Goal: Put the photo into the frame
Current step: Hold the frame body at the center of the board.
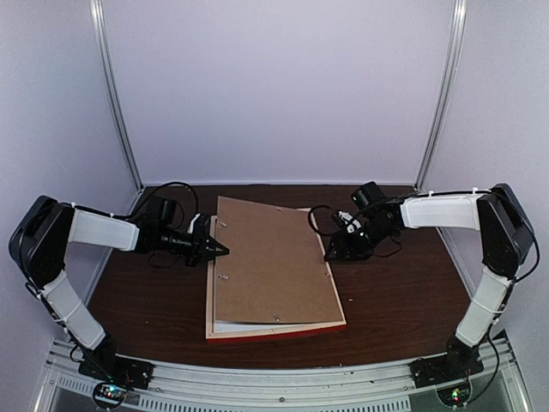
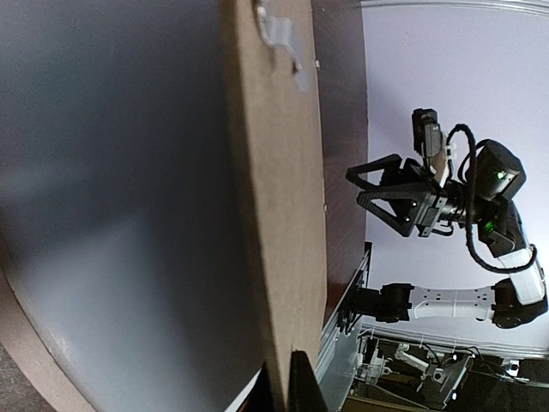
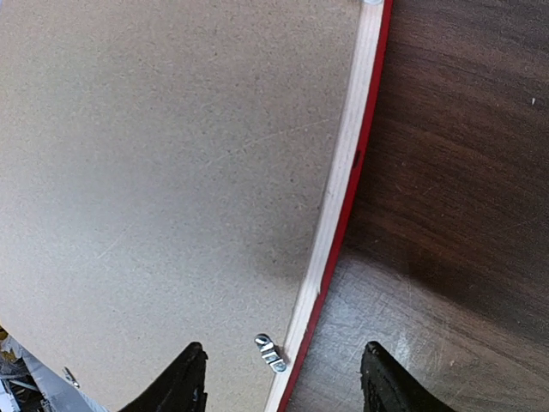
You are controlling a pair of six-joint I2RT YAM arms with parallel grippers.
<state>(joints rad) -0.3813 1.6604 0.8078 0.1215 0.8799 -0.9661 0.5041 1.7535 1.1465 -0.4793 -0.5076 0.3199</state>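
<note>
Thin, stiff, probably light frame (image 1: 283, 330) lies face-down under a backing board (image 1: 270, 262); hold its 3 o'clock rim, below the spread right gripper (image 3: 283, 352); grip of the left gripper (image 1: 221, 250) unclear.

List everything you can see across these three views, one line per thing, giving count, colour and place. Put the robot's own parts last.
thin rectangular wooden picture frame: one, pale bare wood back with a red edge, lying face down mid-table.
plain brown backing board: one, brown, tilted over the frame, its left edge raised.
white sheet edge: one, white, showing under the board's near edge.
small metal clips: several, silver, on the frame's back.
dark wooden table: one, dark brown, under everything.
photo: none in view.
left gripper: one, black, fingers closed at the board's left edge.
right gripper: one, black, fingers open, at the frame's right edge.
</note>
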